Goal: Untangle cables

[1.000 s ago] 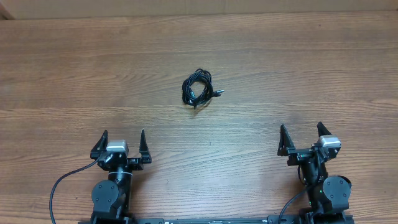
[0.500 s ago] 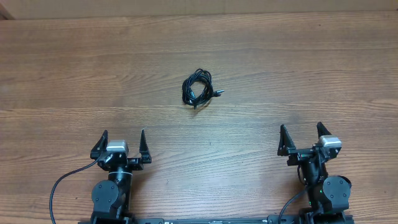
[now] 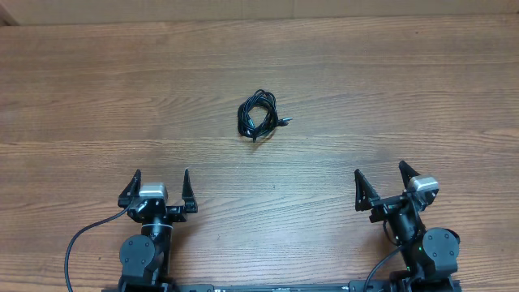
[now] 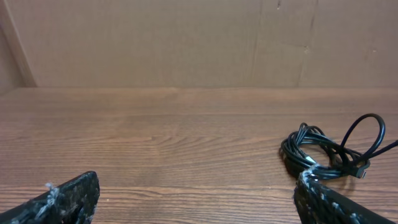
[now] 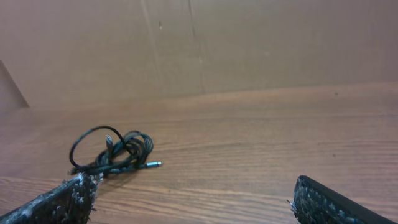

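Lying coiled in the middle of the table (image 3: 389, 73), the cables (image 3: 258, 118) sit well apart from the left gripper (image 3: 160, 172) and right gripper (image 3: 379, 169), both spread wide, grasping nothing.

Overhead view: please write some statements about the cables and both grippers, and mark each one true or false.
1. The cables lie as one small bundle on the table. True.
2. The left gripper is shut on the cables. False: it is open, holds nothing and is apart from them.
3. The right gripper is open and empty. True.
4. The bundle lies beyond the right gripper, at the table's right edge. False: it lies ahead of both grippers, between them.
5. A plug end sticks out of the bundle. True.
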`<state>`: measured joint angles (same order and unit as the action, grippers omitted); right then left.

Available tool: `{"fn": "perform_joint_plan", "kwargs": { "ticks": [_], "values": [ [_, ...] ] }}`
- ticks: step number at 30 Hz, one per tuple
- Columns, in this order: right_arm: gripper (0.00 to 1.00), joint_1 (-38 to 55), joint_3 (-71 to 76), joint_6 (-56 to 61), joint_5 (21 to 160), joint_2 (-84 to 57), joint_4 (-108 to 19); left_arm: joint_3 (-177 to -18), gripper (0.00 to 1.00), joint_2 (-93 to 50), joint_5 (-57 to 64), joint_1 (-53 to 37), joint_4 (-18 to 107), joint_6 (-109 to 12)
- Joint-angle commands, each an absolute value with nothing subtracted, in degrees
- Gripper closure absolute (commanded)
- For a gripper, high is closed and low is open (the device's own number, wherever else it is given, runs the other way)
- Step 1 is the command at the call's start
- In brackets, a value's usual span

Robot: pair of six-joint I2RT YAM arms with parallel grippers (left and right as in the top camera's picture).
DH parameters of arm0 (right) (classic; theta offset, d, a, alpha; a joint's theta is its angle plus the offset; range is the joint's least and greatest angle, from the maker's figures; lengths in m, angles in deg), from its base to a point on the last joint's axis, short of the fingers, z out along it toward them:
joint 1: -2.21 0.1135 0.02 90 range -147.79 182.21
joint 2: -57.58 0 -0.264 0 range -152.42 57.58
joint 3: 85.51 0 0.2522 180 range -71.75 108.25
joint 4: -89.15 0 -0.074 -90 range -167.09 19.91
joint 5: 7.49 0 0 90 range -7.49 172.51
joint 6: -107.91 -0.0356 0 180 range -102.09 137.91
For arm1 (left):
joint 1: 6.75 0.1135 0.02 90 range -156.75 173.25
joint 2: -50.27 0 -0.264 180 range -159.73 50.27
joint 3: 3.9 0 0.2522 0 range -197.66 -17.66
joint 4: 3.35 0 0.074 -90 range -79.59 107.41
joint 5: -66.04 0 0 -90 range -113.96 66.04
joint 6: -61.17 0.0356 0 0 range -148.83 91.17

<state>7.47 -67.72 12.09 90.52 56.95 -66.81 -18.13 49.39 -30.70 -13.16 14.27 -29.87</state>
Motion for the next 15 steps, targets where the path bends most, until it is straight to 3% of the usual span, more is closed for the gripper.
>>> {"fn": "perform_joint_plan", "kwargs": {
  "ticks": [1, 15],
  "values": [
    [0.00, 7.27, -66.03, 11.74, 91.49, 57.41, -66.32, -17.93, 0.00, 49.96, -31.82, -13.58, 14.07, -28.99],
    [0.00, 7.27, -66.03, 10.21, 91.60, 57.41, -61.34, -17.93, 0.00, 49.96, -31.82, -13.58, 14.07, -28.99]
  ]
}}
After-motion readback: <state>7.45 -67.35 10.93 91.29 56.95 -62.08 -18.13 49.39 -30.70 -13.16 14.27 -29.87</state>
